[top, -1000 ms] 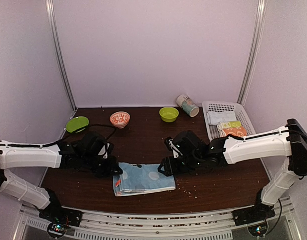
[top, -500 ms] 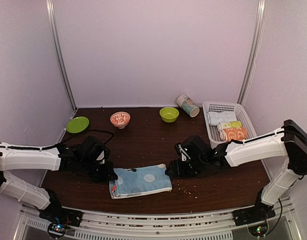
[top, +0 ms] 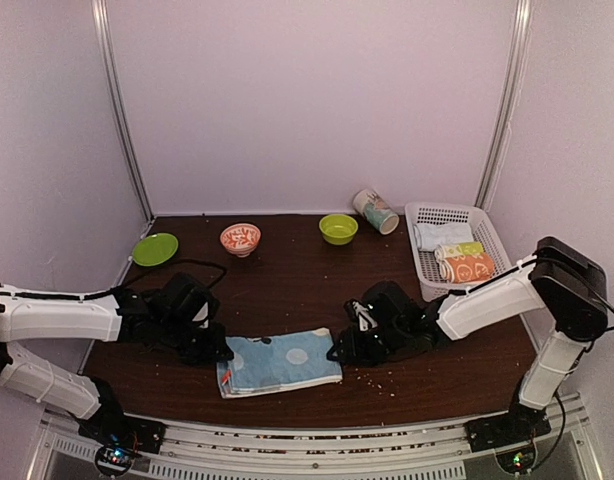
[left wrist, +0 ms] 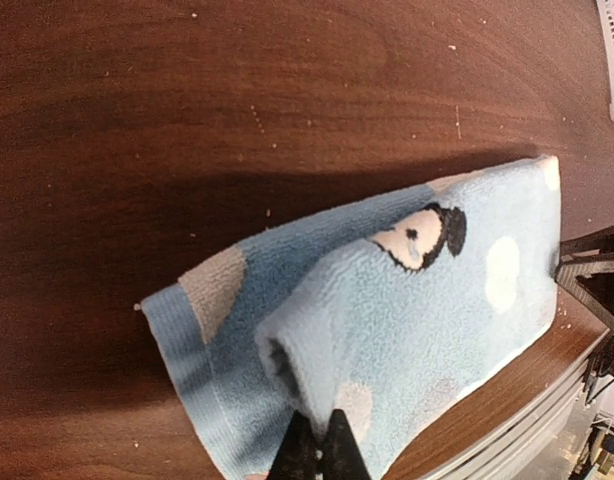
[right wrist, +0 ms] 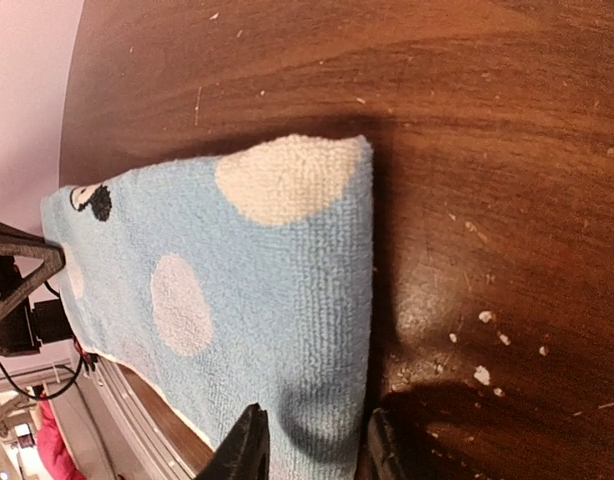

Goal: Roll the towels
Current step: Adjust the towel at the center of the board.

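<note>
both wrist views crop the pincers at the bottom edge. your left gripper [left wrist: 317,447] pinches tight a raised fold of the blue towel [top: 282,362], which lies at the table's [top: 307,290] near edge. your right gripper [right wrist: 315,452] straddles its other end, jaws partly apart. since a second ago the towel has slid nearer.

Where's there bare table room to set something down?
The table is bare in the middle, between the patterned bowl, green bowl and blue towel. Crowded: near edge, left gripper and right gripper at the towel's ends, and the basket.
</note>
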You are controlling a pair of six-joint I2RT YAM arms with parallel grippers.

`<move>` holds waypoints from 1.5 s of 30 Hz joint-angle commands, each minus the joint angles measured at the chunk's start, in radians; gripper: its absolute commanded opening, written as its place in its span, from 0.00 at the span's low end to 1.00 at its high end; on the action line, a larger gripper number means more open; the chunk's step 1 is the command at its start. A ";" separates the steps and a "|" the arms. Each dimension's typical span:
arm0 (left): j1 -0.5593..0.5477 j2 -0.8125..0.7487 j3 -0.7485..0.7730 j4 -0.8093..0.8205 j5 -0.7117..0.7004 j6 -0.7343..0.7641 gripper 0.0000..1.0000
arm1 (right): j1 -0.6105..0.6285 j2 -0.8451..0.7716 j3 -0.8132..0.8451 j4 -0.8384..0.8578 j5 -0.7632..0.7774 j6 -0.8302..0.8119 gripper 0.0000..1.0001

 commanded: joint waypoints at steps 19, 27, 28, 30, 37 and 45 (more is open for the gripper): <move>-0.004 0.006 0.015 -0.008 -0.018 0.040 0.00 | 0.052 -0.121 0.107 -0.470 0.320 -0.162 0.00; -0.007 0.020 -0.018 -0.001 0.000 0.034 0.00 | 0.108 -0.074 0.151 -0.539 0.405 -0.145 0.00; -0.009 0.019 -0.027 -0.001 -0.001 0.032 0.00 | 0.117 -0.068 0.154 -0.544 0.414 -0.143 0.00; -0.008 0.019 -0.051 0.007 -0.008 0.029 0.00 | 0.124 -0.058 0.161 -0.550 0.424 -0.139 0.00; -0.009 0.073 -0.105 0.066 -0.026 0.010 0.00 | 0.151 -0.028 0.186 -0.547 0.414 -0.127 0.00; -0.008 0.108 -0.085 0.067 -0.036 0.030 0.00 | 0.155 -0.067 0.181 -0.547 0.398 -0.137 0.36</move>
